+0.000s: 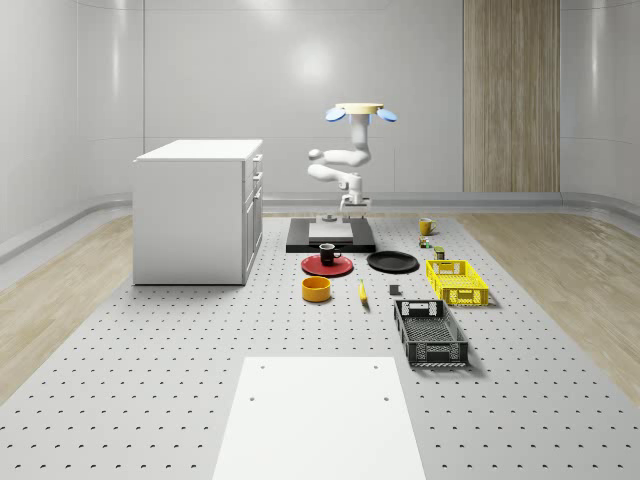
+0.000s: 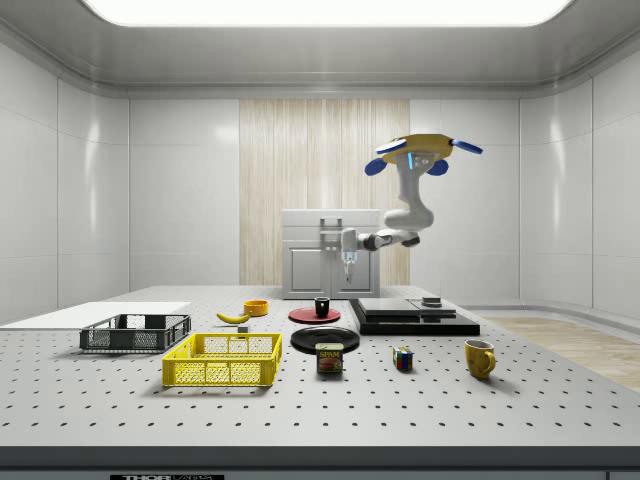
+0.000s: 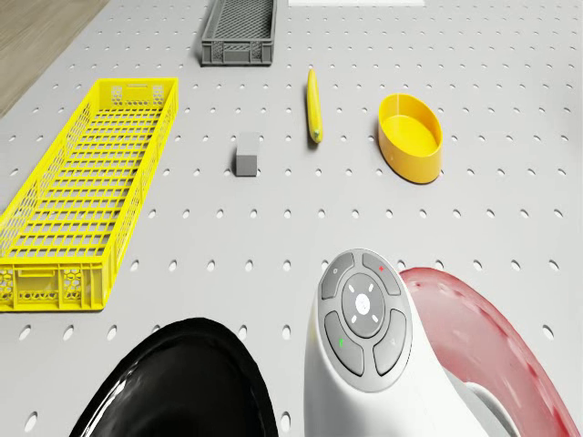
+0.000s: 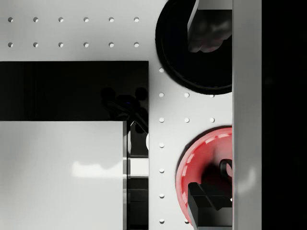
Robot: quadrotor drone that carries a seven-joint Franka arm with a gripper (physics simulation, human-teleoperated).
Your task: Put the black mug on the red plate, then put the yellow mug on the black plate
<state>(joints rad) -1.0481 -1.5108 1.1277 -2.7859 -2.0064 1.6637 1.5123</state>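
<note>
The black mug [image 1: 328, 254] [image 2: 322, 307] stands upright on the red plate [image 1: 327, 266] [image 2: 305, 316] [image 3: 483, 337] [image 4: 199, 160]. Beside that plate lies the black plate [image 1: 392, 262] [image 2: 325, 338] [image 3: 182, 382] [image 4: 177, 52], with nothing on it. The yellow mug [image 1: 425, 226] [image 2: 479, 358] stands on the table, farther back on the whole-scene view's right. My drone [image 1: 358, 110] [image 2: 420, 155] hovers high over the black platform [image 1: 330, 240]. The gripper [image 1: 350, 205] [image 2: 347, 262] [image 4: 206, 117] hangs open and empty, well above the table, just behind the red plate.
A white cabinet [image 1: 198, 210] stands at the whole-scene view's left. In front of the plates lie a yellow bowl [image 1: 316, 289] [image 3: 410, 137], a banana [image 1: 362, 292] [image 3: 312, 105], a yellow basket [image 1: 457, 281] [image 3: 73, 191] and a grey basket [image 1: 430, 333] [image 3: 239, 32]. A can [image 2: 330, 358] and a cube [image 2: 402, 359] sit near the yellow mug.
</note>
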